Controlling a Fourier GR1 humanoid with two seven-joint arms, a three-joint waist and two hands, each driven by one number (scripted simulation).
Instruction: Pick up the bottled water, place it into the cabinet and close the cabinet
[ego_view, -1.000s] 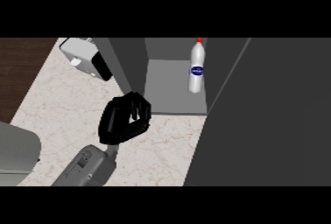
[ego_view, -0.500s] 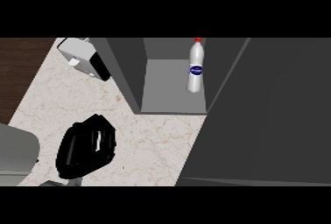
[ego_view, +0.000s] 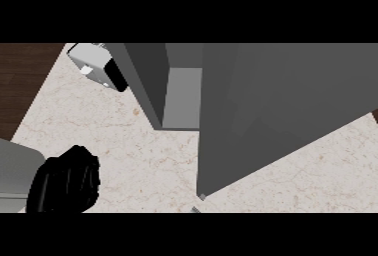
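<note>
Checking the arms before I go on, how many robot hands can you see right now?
1. A black hand shows at the lower left, over the marble counter, fingers curled, holding nothing visible. The other hand is out of view, possibly behind the grey cabinet door.

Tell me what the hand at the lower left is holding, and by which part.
Nothing shows in the left hand: it hangs over the counter with its fingers curled, apart from the cabinet. No bottle is visible.
</note>
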